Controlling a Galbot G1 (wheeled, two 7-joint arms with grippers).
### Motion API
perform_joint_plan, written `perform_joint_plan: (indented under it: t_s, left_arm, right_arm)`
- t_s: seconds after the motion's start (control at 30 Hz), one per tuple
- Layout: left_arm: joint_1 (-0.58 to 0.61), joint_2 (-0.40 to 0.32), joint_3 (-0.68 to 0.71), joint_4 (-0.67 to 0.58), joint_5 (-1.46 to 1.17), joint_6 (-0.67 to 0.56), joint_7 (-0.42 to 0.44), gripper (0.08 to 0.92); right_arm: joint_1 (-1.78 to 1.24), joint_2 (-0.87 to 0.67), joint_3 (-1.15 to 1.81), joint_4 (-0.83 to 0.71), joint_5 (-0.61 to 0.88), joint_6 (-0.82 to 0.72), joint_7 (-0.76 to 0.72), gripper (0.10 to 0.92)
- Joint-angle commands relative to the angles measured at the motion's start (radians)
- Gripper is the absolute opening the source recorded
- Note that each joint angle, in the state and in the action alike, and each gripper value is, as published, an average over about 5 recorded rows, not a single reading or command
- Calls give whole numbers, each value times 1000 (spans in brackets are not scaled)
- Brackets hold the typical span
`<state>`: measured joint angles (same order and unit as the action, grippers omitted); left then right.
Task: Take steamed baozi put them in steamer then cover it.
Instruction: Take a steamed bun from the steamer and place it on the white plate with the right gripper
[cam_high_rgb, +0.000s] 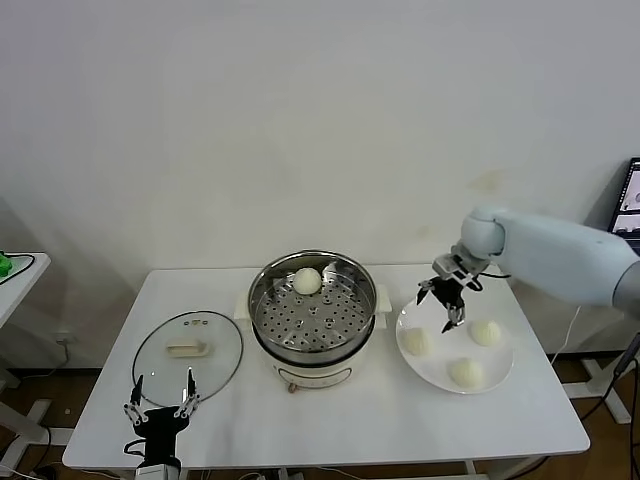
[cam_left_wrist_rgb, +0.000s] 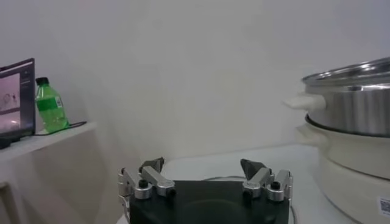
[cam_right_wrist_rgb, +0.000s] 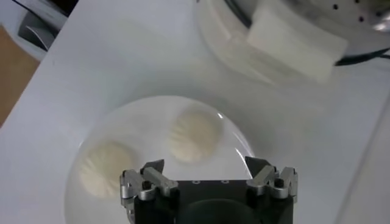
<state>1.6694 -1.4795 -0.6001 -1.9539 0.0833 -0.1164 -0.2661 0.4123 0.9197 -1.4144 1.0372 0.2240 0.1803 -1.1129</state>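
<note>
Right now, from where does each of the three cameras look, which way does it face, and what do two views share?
Head view: high on the robot, facing down at the table; right gripper open over the plate, left gripper open by the cover.
Left wrist view: low over the table, facing the steamer sideways; own open fingers show.
Right wrist view: above the plate, looking down at two baozi; own open fingers show.
Shared: all three see the steamer.

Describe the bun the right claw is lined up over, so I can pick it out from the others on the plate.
Start at the steel steamer mid-table, then go to the white plate on its right. Three buns lie there, and the open right claw hangs over the target bun. It is the one nearest the steamer, unlike the far-side bun and the front bun.
</note>
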Motion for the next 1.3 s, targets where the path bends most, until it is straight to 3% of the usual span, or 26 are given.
perform_joint_plan:
  t_s: [0.03,1.0,1.3]
  left_arm:
    - [1,1,-4,-1,-1,0,0,823]
    - [-6,1,-11,14,-12,-5,3,823]
    - [-7,-1,-10,13,-12,-5,2,823]
  right_arm:
    - [-84,11,39,-35,-35,-10,-6,823]
    - [-190,113,147,-187,-130,12,18,819]
    - [-185,92,143,-160,-120,0,14,647]
